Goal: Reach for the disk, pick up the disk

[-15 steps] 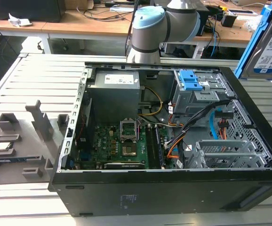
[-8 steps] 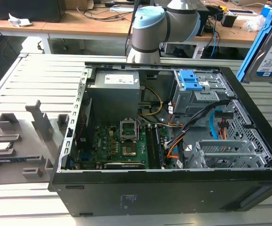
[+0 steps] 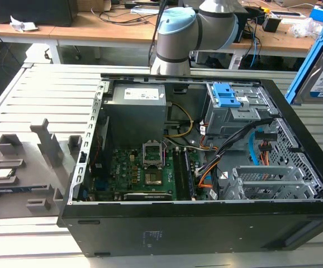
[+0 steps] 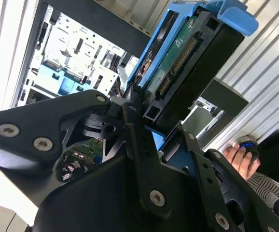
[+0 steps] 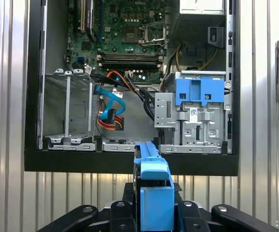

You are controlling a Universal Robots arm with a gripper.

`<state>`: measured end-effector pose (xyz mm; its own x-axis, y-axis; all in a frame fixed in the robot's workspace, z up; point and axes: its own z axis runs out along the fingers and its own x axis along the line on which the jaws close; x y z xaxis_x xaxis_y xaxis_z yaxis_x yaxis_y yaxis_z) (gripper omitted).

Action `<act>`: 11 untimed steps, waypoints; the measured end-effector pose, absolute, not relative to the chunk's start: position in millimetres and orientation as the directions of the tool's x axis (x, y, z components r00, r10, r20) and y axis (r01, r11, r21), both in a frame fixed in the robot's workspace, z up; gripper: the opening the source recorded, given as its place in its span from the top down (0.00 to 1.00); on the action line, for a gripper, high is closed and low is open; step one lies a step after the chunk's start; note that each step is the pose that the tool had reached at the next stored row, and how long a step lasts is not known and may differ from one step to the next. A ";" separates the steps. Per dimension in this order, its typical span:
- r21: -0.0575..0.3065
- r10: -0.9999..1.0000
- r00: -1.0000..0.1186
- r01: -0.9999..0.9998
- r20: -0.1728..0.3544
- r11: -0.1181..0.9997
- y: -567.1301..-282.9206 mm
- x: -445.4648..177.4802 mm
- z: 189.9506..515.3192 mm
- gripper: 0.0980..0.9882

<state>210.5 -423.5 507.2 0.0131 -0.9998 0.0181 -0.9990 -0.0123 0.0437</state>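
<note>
The disk [image 3: 322,62] hangs in the air above the far right corner of the open computer case [image 3: 195,229], standing on edge, its bright blue bracket and labelled silver face visible. In the second wrist view my gripper [image 4: 154,125] is shut on the disk [image 4: 188,63], whose green circuit board and connector face the camera. In the first wrist view the disk [image 5: 151,188] shows edge-on as a blue strip between the black links of my gripper [image 5: 151,203], over the slatted table just outside the case wall.
The case holds a motherboard [image 3: 145,173], a power supply [image 3: 136,109], a grey drive cage with blue clips [image 5: 200,92] and orange and blue cables [image 5: 109,108]. Grey fixtures [image 3: 44,148] stand on the slatted table at the exterior view's left. A person's hand [image 4: 238,157] rests nearby.
</note>
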 end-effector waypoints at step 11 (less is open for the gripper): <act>0.044 -1.000 0.013 -0.999 0.018 -0.012 -453.3 210.5 507.0 0.70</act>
